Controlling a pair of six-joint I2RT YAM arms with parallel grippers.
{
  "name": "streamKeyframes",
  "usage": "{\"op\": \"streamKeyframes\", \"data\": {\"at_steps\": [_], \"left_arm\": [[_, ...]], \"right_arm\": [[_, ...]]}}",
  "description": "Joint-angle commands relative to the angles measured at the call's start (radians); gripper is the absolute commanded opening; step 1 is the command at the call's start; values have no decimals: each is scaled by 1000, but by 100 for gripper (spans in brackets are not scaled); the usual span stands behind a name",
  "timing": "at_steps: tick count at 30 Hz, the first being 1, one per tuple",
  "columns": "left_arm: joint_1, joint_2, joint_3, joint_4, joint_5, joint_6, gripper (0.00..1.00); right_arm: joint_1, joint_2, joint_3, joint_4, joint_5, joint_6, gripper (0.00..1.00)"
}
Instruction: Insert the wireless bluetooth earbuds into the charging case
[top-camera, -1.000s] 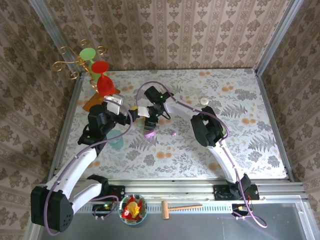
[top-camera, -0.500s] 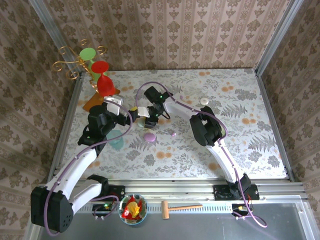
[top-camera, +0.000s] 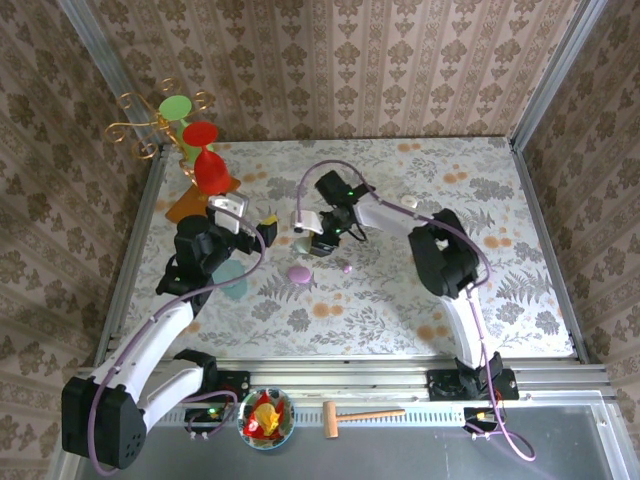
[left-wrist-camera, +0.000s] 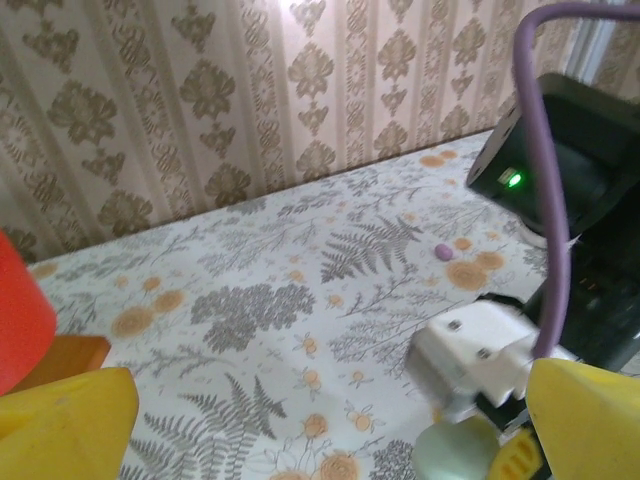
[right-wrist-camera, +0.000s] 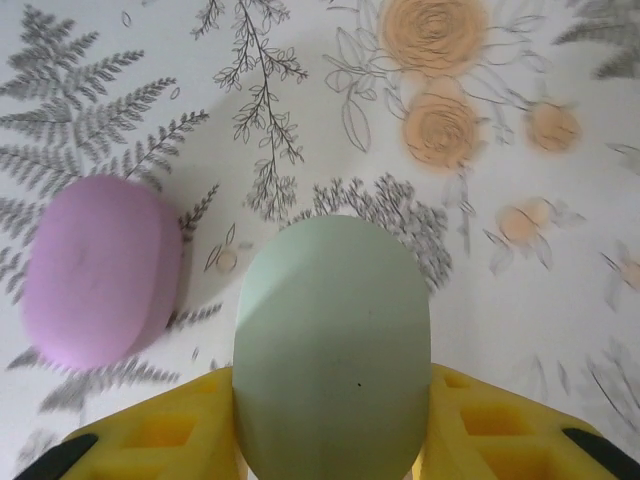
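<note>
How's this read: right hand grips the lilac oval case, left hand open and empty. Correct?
Wrong case. The right wrist view shows the right hand gripping the pale green oval case; the lilac oval case lies loose beside it. Left hand open and empty, as stated.

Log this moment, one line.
right tool: shut on pale green case | left tool: open, empty | lilac case: on table | purple earbud: loose on table
</note>
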Motion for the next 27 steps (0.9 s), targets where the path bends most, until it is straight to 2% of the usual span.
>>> {"op": "streamKeyframes", "data": {"at_steps": [1,6,10,13,15,18,21,27], "left_arm": [[-16,5,-16,101,95,46,100],[-96,89,6,172,233,113,100],[-123,148,17,244,421,124,100],[-123,171,16,286,551,106,100],[-159,189,16,309,617,99,99],[-177,220,29,313,689,79,98],[-196,250,50,282,741,89,96],[-223,272,74,262,760,109,91]], "right_arm": [[-34,-177,-117,80,-31,43,38],[-72,-374,-270,64,-17,57,38],[-74,-514,-330,-16,13,74,38],[-73,-612,-364,-45,1,81,38],[-73,-673,-386,-36,-33,89,38],[-64,-733,-399,-31,-104,98,37],[-37,-744,-377,-54,-116,86,36],[-2,-780,-336,-63,-174,70,36]]}}
